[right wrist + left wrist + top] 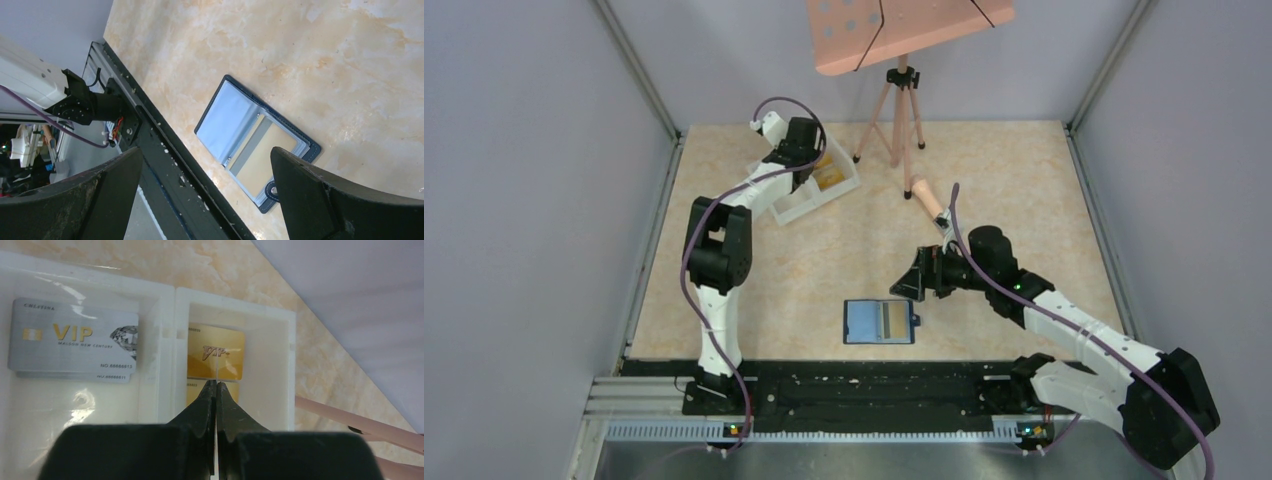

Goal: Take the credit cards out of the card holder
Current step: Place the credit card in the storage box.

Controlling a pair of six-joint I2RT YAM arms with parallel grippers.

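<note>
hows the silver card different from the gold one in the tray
The silver card is grey with gold VIP lettering and a diamond picture; the gold card is yellow-orange all over. In the left wrist view the silver card lies in the left compartment of the white tray, the gold card in the right one. Both read VIP, lie flat, and the silver one rests on another card of its colour, the gold one beside another.

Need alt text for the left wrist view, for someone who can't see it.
The left tool, shut on what looks like a thin card seen edge-on, hangs over a white two-compartment tray: silver VIP cards in the left compartment, gold VIP cards in the right.
</note>
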